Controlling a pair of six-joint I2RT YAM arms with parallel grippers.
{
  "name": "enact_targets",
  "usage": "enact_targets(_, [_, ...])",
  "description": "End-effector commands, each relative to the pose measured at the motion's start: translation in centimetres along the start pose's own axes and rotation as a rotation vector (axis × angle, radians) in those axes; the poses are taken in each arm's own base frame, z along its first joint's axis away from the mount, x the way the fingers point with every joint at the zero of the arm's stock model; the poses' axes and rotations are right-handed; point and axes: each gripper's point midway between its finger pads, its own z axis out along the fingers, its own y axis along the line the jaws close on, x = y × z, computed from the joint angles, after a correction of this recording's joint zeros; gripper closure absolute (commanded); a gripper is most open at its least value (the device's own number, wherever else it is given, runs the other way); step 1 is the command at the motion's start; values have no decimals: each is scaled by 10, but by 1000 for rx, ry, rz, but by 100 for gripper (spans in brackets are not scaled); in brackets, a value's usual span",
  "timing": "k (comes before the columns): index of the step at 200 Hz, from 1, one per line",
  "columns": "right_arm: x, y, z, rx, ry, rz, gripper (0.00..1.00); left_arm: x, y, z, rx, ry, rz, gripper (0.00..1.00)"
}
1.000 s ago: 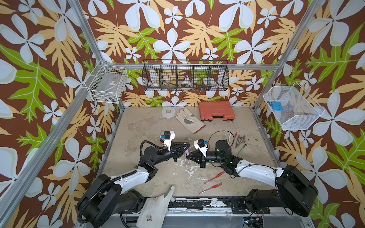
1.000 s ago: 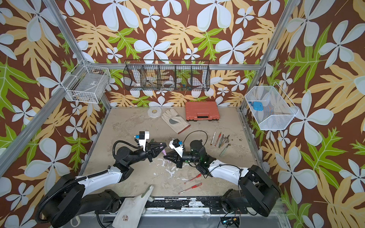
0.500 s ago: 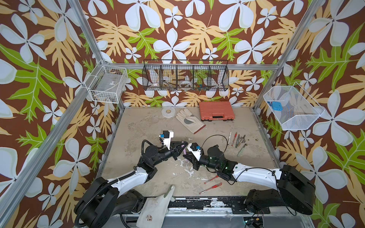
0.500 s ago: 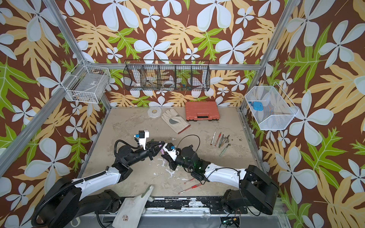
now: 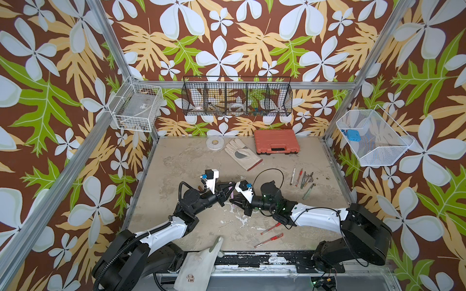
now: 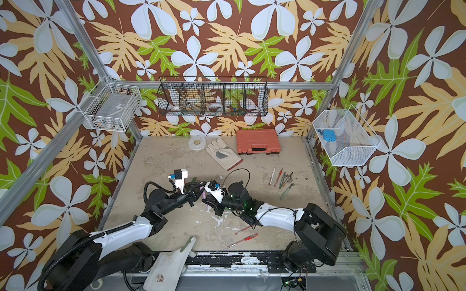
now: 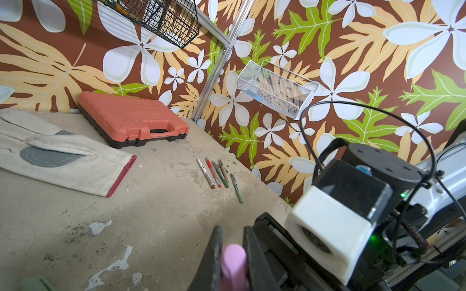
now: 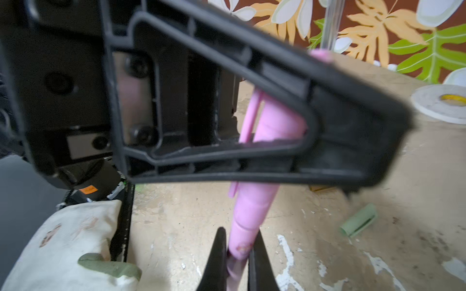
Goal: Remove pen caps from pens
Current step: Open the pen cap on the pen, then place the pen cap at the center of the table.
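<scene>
A pink pen (image 8: 248, 216) hangs in the air over the middle of the table, held at both ends. My left gripper (image 7: 232, 234) is shut on its pink cap (image 7: 233, 262), whose clip (image 8: 248, 126) runs along the side. My right gripper (image 8: 239, 234) is shut on the barrel just below the cap's rim. In a top view the left gripper (image 5: 228, 194) and right gripper (image 5: 233, 200) meet tip to tip. The cap looks seated on the barrel. Several uncapped pens (image 5: 301, 176) lie in a row at the right. A pale green pen (image 5: 309, 191) lies beside them.
Two red gel pens (image 5: 269, 234) lie near the front edge. A loose pale green cap (image 8: 358, 221) rests on the table by the grippers. At the back lie a work glove (image 5: 242, 157), a tape roll (image 5: 215, 144) and an orange case (image 5: 276, 141). Wire baskets hang on the walls.
Both grippers have shifted slightly left with the pink pen between them, and the right arm has stretched lower across the table. Both grips are unchanged.
</scene>
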Motion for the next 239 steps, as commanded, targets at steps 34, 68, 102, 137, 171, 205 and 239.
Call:
enact_targets(34, [14, 45, -6, -287, 47, -17, 100, -33, -15, -5, 49, -130, 3, 100])
enact_targets(68, [14, 20, -8, -102, 45, -61, 100, -36, 6, -3, -61, -134, -51, 100])
enact_targets(102, [10, 11, -11, -23, 31, -88, 100, -36, 10, -4, -84, -143, -52, 100])
enact_targets(137, [15, 10, -11, -17, 51, -100, 100, -44, 10, -12, -101, -183, -49, 100])
enact_targets(171, [20, 5, -17, 2, 64, -106, 100, -52, 14, -25, -138, -235, -37, 100])
enact_targets(205, [20, -4, -21, 23, 61, -93, 100, -56, 17, -33, -168, -268, -27, 100])
enact_targets(239, [15, -35, -34, 130, 28, -11, 100, -44, 48, -25, -311, -203, -47, 100])
